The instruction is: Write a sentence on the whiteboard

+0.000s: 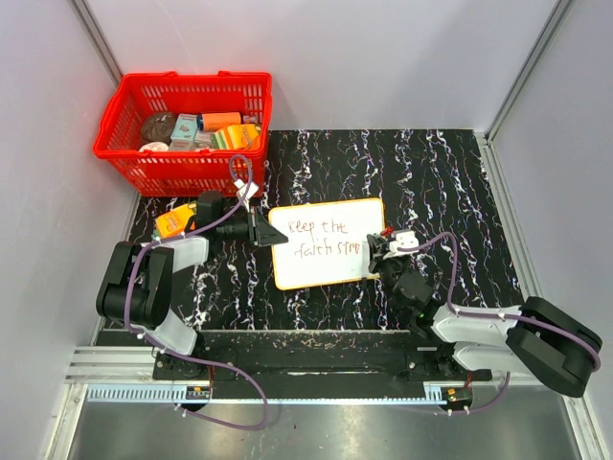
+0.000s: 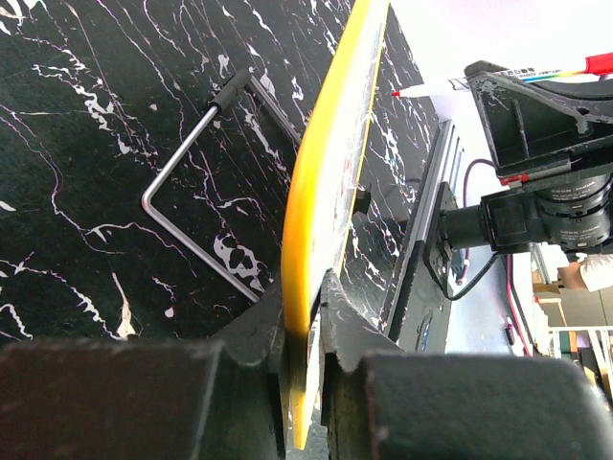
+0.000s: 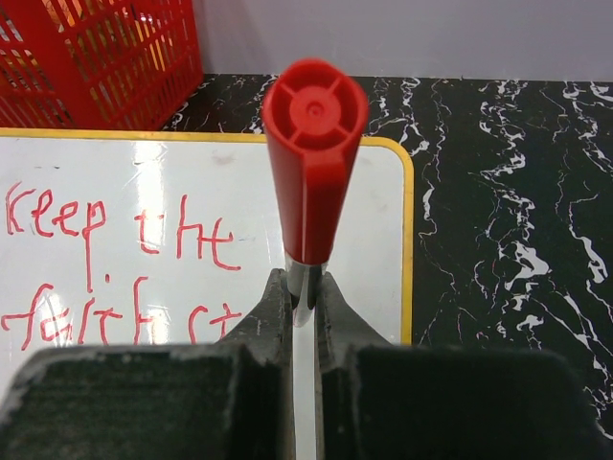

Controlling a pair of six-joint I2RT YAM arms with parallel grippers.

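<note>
Left pincer (image 2: pixel 306 321) is clamped on the yellow left rim of the whiteboard (image 1: pixel 321 271). The right pincer (image 3: pixel 305 287) grips a red marker (image 3: pixel 314 144) by its right edge. The board lies mid-desk (image 1: pixel 450 182), bearing the sentence (image 1: pixel 324 240).

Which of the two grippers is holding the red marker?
The right gripper: its jaws are shut on the red marker. The left gripper instead clamps the whiteboard by its yellow edge.

On table (image 1: pixel 450 192) centre: whiteboard (image 1: pixel 326 244), basket (image 1: pixel 182 177) behind-left; left gripper (image 1: pixel 263 230) on its left edge, right gripper (image 1: pixel 378 251) with marker (image 1: pixel 397 236) at right edge.
</note>
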